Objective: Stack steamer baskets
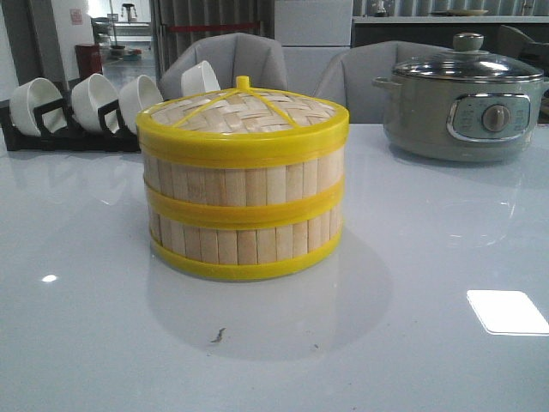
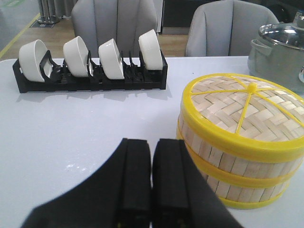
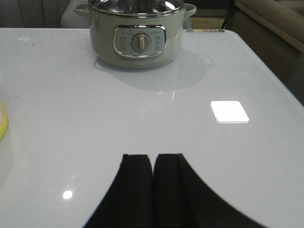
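Two steamer baskets stand stacked in the middle of the table, the upper basket point(image 1: 244, 178) on the lower basket point(image 1: 244, 243), with the woven yellow-rimmed lid point(image 1: 244, 116) on top. The left wrist view shows the same stack: upper basket point(image 2: 237, 159), lower basket point(image 2: 251, 189), lid point(image 2: 242, 111). My left gripper point(image 2: 152, 142) is shut and empty, held back away from the stack. My right gripper point(image 3: 153, 156) is shut and empty over bare table; only a yellow rim edge point(image 3: 3, 124) of the stack shows in its view. Neither gripper appears in the front view.
A black rack with several white bowls point(image 1: 73, 107) point(image 2: 90, 64) stands at the back left. A grey electric pot with a glass lid point(image 1: 467, 107) point(image 3: 137, 33) sits at the back right. Grey chairs point(image 1: 257, 60) stand behind the table.
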You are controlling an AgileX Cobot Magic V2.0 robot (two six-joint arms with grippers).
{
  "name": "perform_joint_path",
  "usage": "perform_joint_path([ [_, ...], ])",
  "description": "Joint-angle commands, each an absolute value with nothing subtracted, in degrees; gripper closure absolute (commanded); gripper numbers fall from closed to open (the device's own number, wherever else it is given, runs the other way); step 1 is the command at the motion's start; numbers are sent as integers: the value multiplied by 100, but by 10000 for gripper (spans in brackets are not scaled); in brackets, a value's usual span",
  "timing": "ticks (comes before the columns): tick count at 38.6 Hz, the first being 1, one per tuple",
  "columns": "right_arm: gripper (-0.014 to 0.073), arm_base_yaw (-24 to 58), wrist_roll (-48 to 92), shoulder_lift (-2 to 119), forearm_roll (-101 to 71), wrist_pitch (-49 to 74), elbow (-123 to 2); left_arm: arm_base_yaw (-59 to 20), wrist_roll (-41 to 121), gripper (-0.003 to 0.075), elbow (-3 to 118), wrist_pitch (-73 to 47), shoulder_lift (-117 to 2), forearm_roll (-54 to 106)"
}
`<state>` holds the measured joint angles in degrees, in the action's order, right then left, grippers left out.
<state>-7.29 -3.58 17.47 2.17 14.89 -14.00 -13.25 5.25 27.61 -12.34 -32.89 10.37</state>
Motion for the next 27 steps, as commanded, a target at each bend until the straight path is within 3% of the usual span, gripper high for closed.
perform_joint_path([
  [1,524,-769,-294,1786,247,986,-1559,-1338,486,631,2928,-692,-3289,1093],
  [27,524,-769,-294,1786,247,986,-1559,-1298,486,631,2928,-713,-3098,826],
])
